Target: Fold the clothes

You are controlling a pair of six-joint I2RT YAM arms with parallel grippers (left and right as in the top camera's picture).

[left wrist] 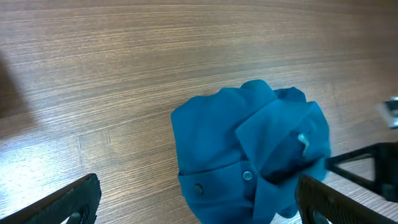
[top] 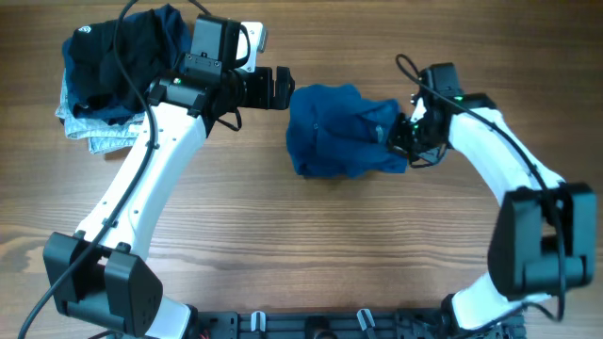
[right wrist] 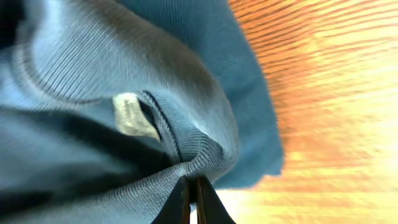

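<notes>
Right claw pinched shut on a fold of the teal shirt crumpled mid-table, best lifted slowly to spread it flat, left claw wide open just beside its other edge, black garment and denim piece well apart, nothing blocking.

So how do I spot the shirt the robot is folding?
Look at the middle of the wooden table. The clothes lie bunched there, pinched by the right gripper. They are teal-blue with small buttons, unlike the black garment far left.
</notes>
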